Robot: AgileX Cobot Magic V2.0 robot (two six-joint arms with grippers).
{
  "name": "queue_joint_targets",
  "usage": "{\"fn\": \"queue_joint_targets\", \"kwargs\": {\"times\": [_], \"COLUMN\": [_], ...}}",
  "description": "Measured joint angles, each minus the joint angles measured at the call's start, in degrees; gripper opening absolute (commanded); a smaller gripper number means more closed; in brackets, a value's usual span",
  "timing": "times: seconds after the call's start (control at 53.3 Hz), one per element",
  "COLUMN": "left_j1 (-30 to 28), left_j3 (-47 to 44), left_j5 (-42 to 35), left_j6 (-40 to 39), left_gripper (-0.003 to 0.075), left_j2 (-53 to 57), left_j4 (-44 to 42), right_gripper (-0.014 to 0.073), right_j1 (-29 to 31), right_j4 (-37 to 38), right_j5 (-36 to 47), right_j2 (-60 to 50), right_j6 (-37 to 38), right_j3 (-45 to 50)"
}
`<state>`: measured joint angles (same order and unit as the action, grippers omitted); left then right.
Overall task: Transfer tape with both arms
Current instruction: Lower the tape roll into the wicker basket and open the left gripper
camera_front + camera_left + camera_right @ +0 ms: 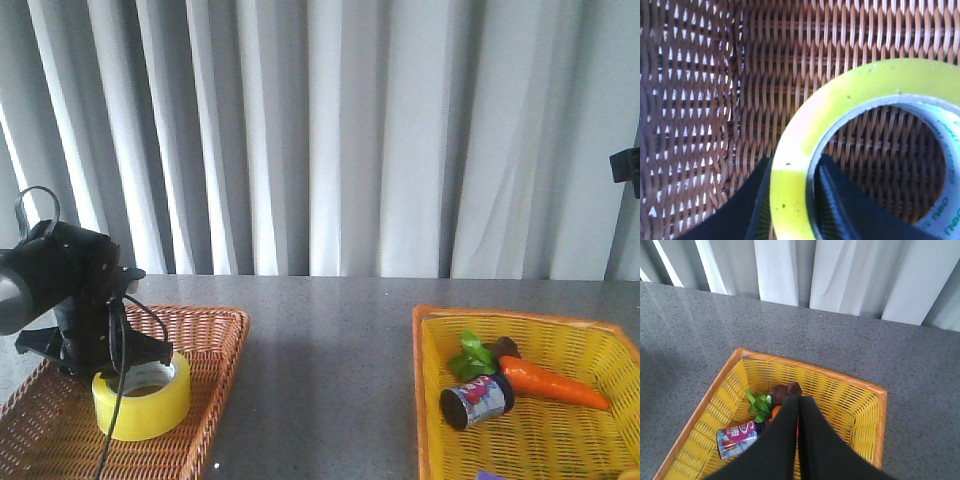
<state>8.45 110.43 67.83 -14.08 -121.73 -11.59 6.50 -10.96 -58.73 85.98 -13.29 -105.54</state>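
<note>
From the front, the left arm's end effector [120, 362] is down in the brown wicker basket [215, 385] on the left of the grey worktop [330, 330], reaching onto the yellow roll of tape [142, 403], which lies flat in the basket near its right wall; that low wall is the edge the roll must rise over, and beyond it the middle of the worktop offers open room for a hand-over. On the right stands a yellow basket [430, 400] holding a carrot [552, 384], a small can [476, 400] and a green leafy piece [472, 356]; only a bit of the right arm shows at the picture's far edge. The left wrist view makes the grip plain: one finger [832, 210] sits inside the core and the other outside, pinching the roll's wall between them, probably so it can be lifted with the far rim left free for the other arm. The right wrist view shows the right end effector [799, 405] clenched on nothing, hanging high above the yellow basket, well apart from the tape, likely waiting.
</note>
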Motion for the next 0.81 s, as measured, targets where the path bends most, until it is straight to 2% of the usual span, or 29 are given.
{"fn": "queue_joint_targets", "kwargs": {"times": [0.206, 0.319, 0.469, 0.694, 0.806], "left_j1": [0.05, 0.05, 0.05, 0.05, 0.05], "left_j3": [0.00, 0.00, 0.00, 0.00, 0.00], "left_j5": [0.29, 0.29, 0.78, 2.67, 2.89], "left_j6": [-0.06, 0.42, 1.61, 1.76, 1.64], "left_gripper": [0.0053, 0.0092, 0.0189, 0.0390, 0.0434], "left_j2": [0.05, 0.05, 0.09, 0.11, 0.11], "left_j4": [0.00, 0.00, 0.18, 0.56, 0.67], "right_gripper": [-0.0008, -0.0008, -0.0008, -0.0008, -0.0008], "right_j1": [0.00, 0.00, 0.00, 0.00, 0.00], "right_j4": [0.00, 0.00, 0.00, 0.00, 0.00], "right_j5": [-0.05, -0.05, -0.05, -0.05, -0.05], "right_j2": [0.00, 0.00, 0.00, 0.00, 0.00], "right_j6": [0.00, 0.00, 0.00, 0.00, 0.00], "right_j3": [0.00, 0.00, 0.00, 0.00, 0.00]}}
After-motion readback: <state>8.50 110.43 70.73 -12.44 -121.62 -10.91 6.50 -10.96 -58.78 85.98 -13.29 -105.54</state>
